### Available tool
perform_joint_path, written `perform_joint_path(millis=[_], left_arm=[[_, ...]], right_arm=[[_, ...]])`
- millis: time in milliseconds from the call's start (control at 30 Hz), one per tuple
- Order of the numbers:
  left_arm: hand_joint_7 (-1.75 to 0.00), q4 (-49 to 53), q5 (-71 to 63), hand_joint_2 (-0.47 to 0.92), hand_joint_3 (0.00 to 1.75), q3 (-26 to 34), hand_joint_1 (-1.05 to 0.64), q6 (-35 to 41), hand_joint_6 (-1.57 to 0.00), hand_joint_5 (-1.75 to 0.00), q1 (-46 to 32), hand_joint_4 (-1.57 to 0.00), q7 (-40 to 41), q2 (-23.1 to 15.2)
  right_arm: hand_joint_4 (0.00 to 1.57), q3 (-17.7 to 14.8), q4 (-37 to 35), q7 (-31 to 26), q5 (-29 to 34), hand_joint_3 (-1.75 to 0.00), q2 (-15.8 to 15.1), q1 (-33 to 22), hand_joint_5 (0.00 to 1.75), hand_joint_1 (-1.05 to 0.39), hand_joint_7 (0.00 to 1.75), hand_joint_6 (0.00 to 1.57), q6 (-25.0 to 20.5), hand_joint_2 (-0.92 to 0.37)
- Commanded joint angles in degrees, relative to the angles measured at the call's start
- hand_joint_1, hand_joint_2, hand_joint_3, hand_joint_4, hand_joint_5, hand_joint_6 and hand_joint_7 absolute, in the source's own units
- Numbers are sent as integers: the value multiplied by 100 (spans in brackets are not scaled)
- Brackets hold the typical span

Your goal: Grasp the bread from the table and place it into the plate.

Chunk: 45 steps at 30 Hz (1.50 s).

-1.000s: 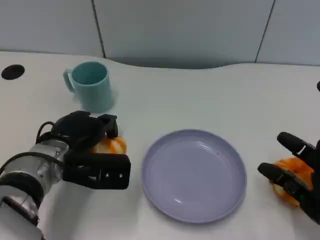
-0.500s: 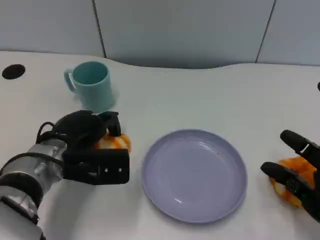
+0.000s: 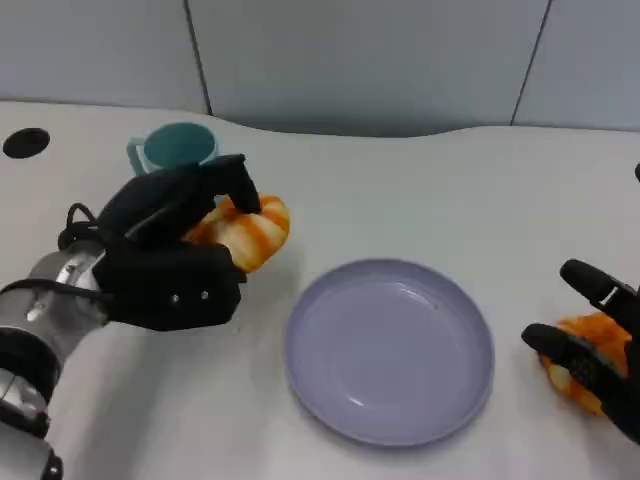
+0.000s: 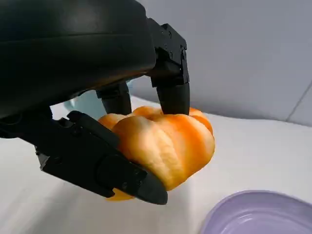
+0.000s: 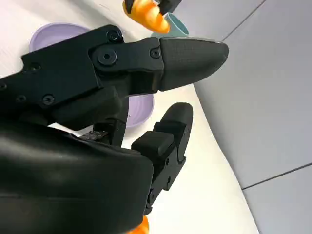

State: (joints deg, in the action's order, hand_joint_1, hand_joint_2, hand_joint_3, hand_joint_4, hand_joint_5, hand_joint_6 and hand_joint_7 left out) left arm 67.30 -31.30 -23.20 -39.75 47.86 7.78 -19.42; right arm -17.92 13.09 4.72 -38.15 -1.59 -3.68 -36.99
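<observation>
Two pieces of bread: one [image 3: 245, 232] by the teal mug, another [image 3: 588, 352] at the far right. One lavender plate [image 3: 388, 348], one mug [image 3: 178, 147], two black hands

Glossy plate [image 3: 388, 350], matt table [image 3: 400, 190]

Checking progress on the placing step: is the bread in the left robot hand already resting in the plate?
No: the left robot hand holds the bread beside the plate, which has nothing in it.
</observation>
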Motion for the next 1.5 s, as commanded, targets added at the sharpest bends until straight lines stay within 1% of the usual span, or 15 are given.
perform_joint_path(millis=[33,167,267,367,467,600,767,967,1067,1167,1200,1233,1300,1367,1500], left_arm=[[-175,-274,206,85,20,132,-9,-464,-51,-175,145,-73,-317,-41],[-175,-501,367,89,24,128,-9,-733,-54,-175,227,-75,-851,151],[-175,-555,422,87,24,142,-9,-885,-54,-175,235,-76,-1044,238],[-175,-668,589,87,26,14,-13,-1086,-50,-175,261,-77,-1680,609],[-175,-736,533,89,29,-85,-14,-1034,-55,-175,295,-79,-1957,814],[-175,-648,98,88,29,-381,-23,-1032,-56,-175,466,-79,-1857,953],[-175,-321,-491,86,29,-741,-12,-1022,-54,-175,663,-79,-1362,1085],[-175,69,-784,87,32,-983,-16,-947,-55,-175,843,-78,-1190,1202],[-175,167,-995,82,30,-1173,-21,-959,-51,-175,981,-74,-1218,1168],[-173,233,-919,86,15,-1216,-36,-1036,-37,-175,1101,-52,-1697,1121],[-164,249,-843,88,9,-1196,-43,-1041,-31,-172,1120,-39,-1890,1118],[-159,256,-773,89,6,-1173,-46,-1077,-29,-169,1133,-33,-2074,1108],[-148,240,-715,91,3,-1170,-52,-1198,-26,-161,1162,-25,-2312,1068],[-136,236,-619,92,5,-1153,-60,-1341,-23,-149,1187,-18,-2583,1034],[-94,245,-332,92,7,-1027,-71,-1492,-31,-104,1188,-18,-3140,1024]], right_arm=[[43,-21,0,-19,-14,-41,-62,38,112,-35,64,52,-5,-92],[43,-9,-7,-38,7,-41,-52,43,113,-35,66,51,12,-92],[43,2,-27,-1,19,-41,-67,42,114,-35,67,49,36,-92],[41,-26,-22,-27,-18,-41,-37,37,113,-35,68,49,35,-92],[41,-37,-6,-64,-35,-41,-17,34,113,-34,69,49,6,-92],[40,-7,44,-1,-38,-40,-7,-13,113,-35,70,47,48,-92],[40,0,109,-65,-45,-41,41,-33,114,-35,71,47,22,-92],[39,24,156,-92,-13,-43,34,-39,114,-35,72,45,2,-92],[39,22,138,-104,-23,-44,34,-22,115,-35,73,44,3,-92],[38,19,118,-83,-19,-46,35,-20,116,-34,74,43,37,-92],[38,23,108,-70,-9,-46,28,-19,116,-34,75,43,49,-92],[38,22,104,-65,-9,-46,24,-17,116,-34,75,43,51,-92],[37,17,95,-56,-14,-46,15,-11,116,-34,76,43,47,-92],[36,14,93,-64,-19,-47,12,0,118,-34,77,41,35,-92],[35,11,94,-77,-21,-48,15,11,120,-34,79,40,26,-92]])
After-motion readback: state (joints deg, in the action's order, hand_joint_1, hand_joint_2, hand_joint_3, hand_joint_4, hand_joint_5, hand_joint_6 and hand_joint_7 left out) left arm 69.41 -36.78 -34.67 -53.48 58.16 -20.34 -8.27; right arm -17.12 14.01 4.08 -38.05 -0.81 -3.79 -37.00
